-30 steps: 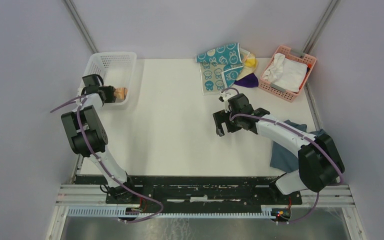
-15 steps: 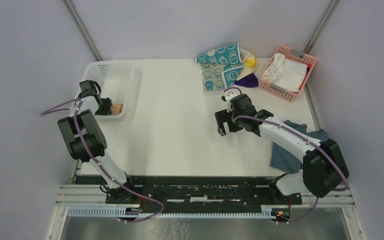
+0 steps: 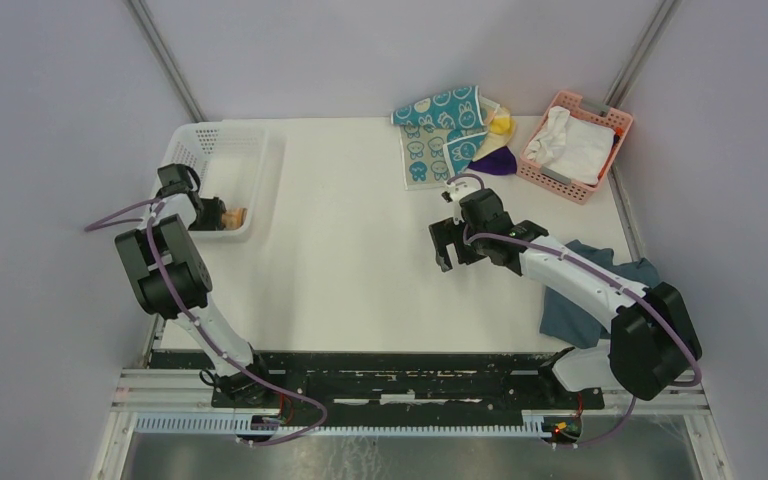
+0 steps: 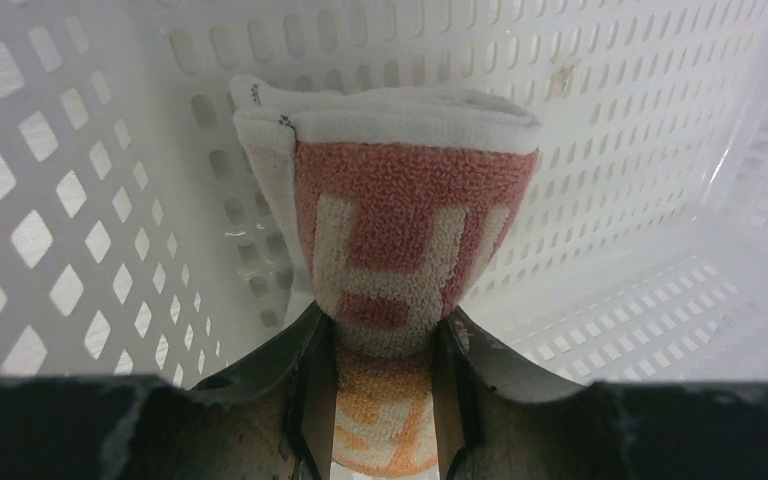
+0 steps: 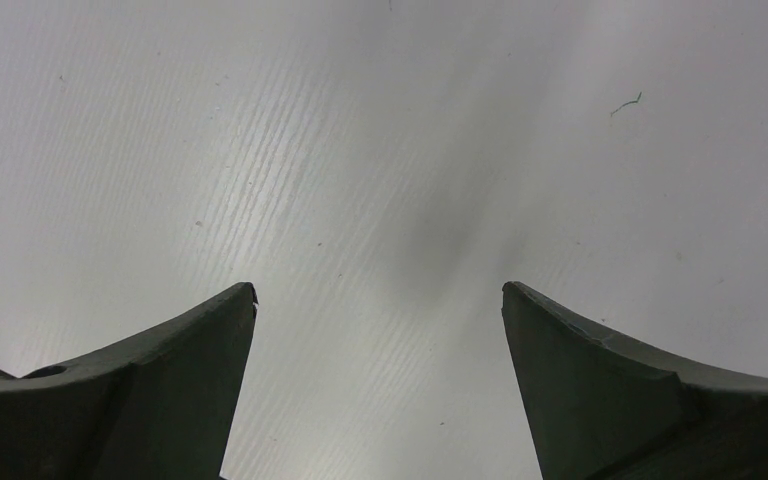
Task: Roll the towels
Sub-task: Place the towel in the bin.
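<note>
A rolled peach-orange printed towel (image 4: 400,220) sits between the fingers of my left gripper (image 4: 385,315), which is shut on it inside the white basket (image 4: 80,200). From above, the left gripper (image 3: 224,214) and the towel (image 3: 238,214) are at the near end of that basket (image 3: 260,150). More towels lie heaped at the back of the table: teal with rabbit faces (image 3: 438,125), pale yellow (image 3: 501,122) and purple (image 3: 496,162). My right gripper (image 3: 442,247) hangs open over bare table (image 5: 380,150), below the heap; the right wrist view shows the gripper (image 5: 379,290) holding nothing.
A pink basket (image 3: 612,122) holding a white cloth (image 3: 572,145) stands at the back right. A dull blue-grey cloth (image 3: 572,305) lies on the right edge under my right arm. Grey walls close in on the table.
My left gripper carried the rolled towel toward the front of the table, and the white basket shifted with it. The right arm barely moved.
</note>
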